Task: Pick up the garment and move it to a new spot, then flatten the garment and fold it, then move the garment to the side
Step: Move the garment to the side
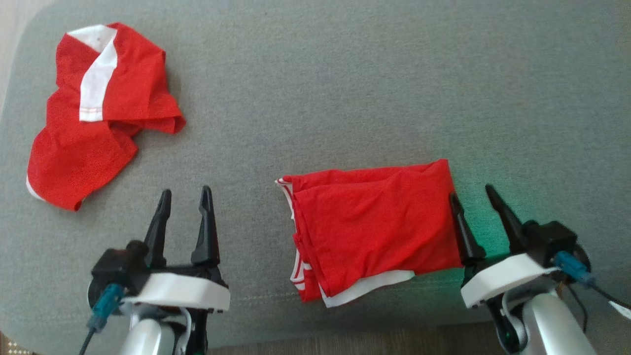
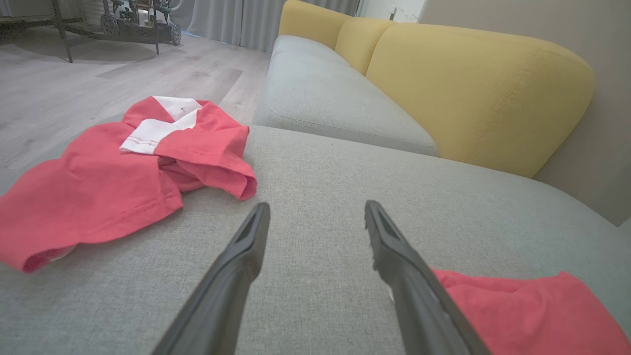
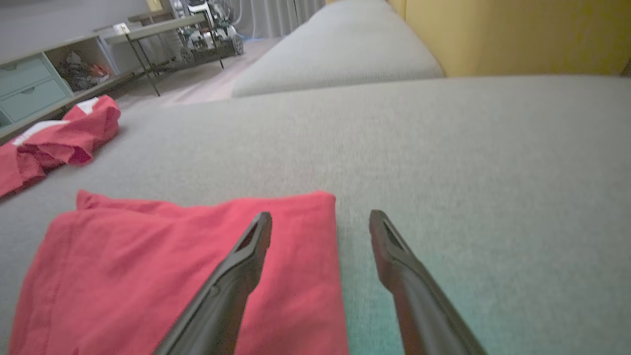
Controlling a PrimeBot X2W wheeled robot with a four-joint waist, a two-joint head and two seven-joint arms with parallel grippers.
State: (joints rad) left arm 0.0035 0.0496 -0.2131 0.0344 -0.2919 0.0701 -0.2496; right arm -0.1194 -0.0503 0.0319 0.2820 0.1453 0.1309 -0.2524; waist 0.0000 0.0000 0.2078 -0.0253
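1. Sofa [image 1: 374, 74]: grey seat cushion lying under both end effectors.

2. Crumpled garment [image 1: 98, 113]: red with a white panel, heaped ahead and to the left of the left end effector [image 1: 185, 192], well apart from it.

3. Folded garment [image 1: 374, 227]: red with white trim, a compact stack between the two end effectors. Its right edge lies at the right end effector [image 1: 469, 192], one finger over cloth and the other over bare cushion. We cannot tell whether they touch.

4. End effectors: both released, fingers spread, grasping nothing.

Handling: we judge the cloth light, thin, soft and limp. The stack would likely fall open if lifted by one layer, so we would pinch all layers at the folded edge, on both sides.
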